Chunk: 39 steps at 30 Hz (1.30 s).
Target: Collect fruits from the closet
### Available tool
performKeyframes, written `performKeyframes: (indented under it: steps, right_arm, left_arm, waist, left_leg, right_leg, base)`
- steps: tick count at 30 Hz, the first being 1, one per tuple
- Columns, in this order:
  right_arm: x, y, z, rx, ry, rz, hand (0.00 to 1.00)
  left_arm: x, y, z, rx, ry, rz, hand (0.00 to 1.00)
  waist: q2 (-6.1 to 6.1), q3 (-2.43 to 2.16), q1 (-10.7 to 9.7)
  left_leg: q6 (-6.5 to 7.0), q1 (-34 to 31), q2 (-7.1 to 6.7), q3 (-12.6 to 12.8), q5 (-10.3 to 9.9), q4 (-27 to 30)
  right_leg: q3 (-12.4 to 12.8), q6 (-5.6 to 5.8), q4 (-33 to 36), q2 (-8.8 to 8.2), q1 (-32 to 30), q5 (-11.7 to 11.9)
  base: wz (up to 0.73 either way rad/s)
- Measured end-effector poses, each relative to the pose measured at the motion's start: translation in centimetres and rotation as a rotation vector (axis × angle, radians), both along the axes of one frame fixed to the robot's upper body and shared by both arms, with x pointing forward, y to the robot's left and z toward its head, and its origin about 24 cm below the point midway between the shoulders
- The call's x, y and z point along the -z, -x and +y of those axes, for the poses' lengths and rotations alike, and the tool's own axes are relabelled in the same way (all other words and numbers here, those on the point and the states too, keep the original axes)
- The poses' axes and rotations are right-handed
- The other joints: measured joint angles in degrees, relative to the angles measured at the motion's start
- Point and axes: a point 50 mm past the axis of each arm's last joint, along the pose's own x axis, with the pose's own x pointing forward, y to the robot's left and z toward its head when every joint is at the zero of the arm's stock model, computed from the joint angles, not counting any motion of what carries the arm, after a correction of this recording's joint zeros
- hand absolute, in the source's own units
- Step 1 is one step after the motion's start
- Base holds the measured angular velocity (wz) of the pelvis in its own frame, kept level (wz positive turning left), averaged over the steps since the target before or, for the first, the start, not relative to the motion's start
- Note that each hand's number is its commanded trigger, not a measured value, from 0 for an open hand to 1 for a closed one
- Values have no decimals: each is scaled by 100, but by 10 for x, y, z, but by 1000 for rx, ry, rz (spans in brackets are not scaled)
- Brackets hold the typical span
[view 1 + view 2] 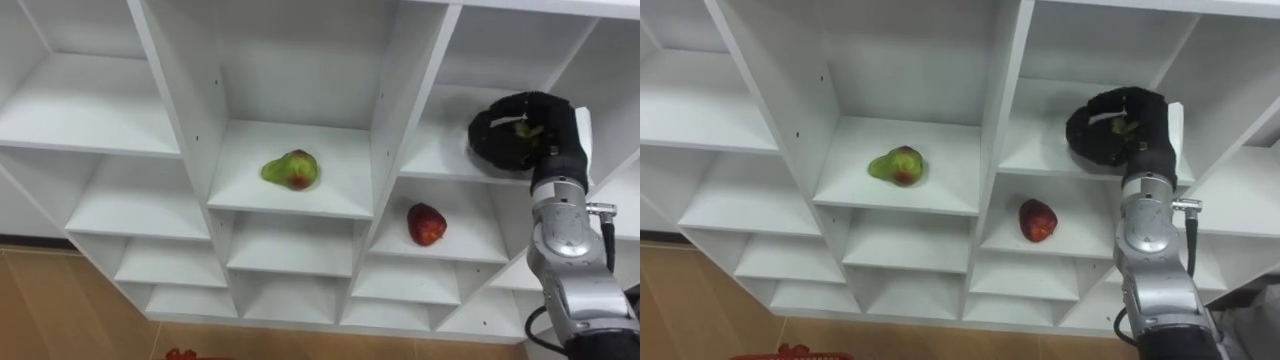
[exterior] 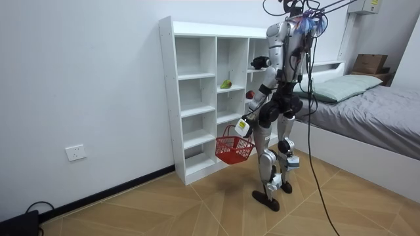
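Right now my right hand [image 1: 556, 132] is curled round what looks like a green fruit [image 1: 522, 130] in the upper right cubby of the closet [image 1: 395, 100]. A pear [image 1: 291, 169] lies at its nine o'clock, an apple [image 1: 426, 224] at seven. My left hand [image 2: 243, 126] holds the red basket [image 2: 233, 149] down low

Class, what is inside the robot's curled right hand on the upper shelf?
A small greenish piece shows between the curled fingers of the right hand. The fingers cover the rest, so its kind and shape cannot be told.
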Motion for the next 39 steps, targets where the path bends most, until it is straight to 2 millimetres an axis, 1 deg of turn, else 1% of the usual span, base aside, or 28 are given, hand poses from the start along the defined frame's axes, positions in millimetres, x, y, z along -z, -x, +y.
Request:
performKeyframes:
  steps: [8,15,21,25,28,33,35,39]
  right_arm:
    - [0,0,0,-4,6,2,100]
    - [1,0,1,-18,6,12,100]
    - [-1,-1,2,-46,63,19,100]
    - [-1,-1,4,-58,125,26,100]
    - [-1,-1,4,-61,138,28,100]
    - [-1,-1,6,-75,172,30,100]
    - [-1,-1,8,-81,184,30,100]
    - [-2,-2,10,-92,182,28,100]
  left_arm:
    - [0,-2,0,8,9,-5,100]
    - [-2,-10,-2,14,19,-27,100]
    - [-4,-27,-6,26,28,-75,100]
    - [-10,-45,-8,44,29,-130,100]
    - [-15,-56,-9,56,32,-177,100]
    - [-19,-66,-12,75,44,-214,100]
    - [-22,-71,-16,86,57,-239,100]
    - [-24,-76,-24,82,96,-274,100]
  waist:
    - [-6,1,-4]
    - [-38,-9,-22]
    - [-39,-9,-28]
    - [-40,-8,-29]
    - [-42,-7,-28]
    - [-56,0,-36]
    - [-70,8,-41]
    - [-79,7,-66]
  left_leg:
    - [0,0,-1,-1,0,2]
    - [0,5,-1,2,0,4]
    - [0,1,-2,6,0,7]
    - [0,4,-2,4,1,11]
    - [0,7,-3,4,0,11]
    - [0,15,-2,5,0,10]
    - [0,19,-2,5,0,10]
    - [1,26,-2,31,0,7]
  right_leg:
    - [5,0,0,-2,-2,0]
    - [-2,0,-4,-3,0,0]
    - [-30,0,2,-12,3,0]
    - [-20,0,10,-12,3,0]
    - [-15,0,11,-12,2,0]
    - [2,0,19,-12,4,0]
    - [7,0,19,-10,5,0]
    - [9,0,18,-8,2,0]
  base:
    - [0]
    - [0]
    - [0]
    - [0]
    - [0]
    - [0]
    - [0]
    - [0]
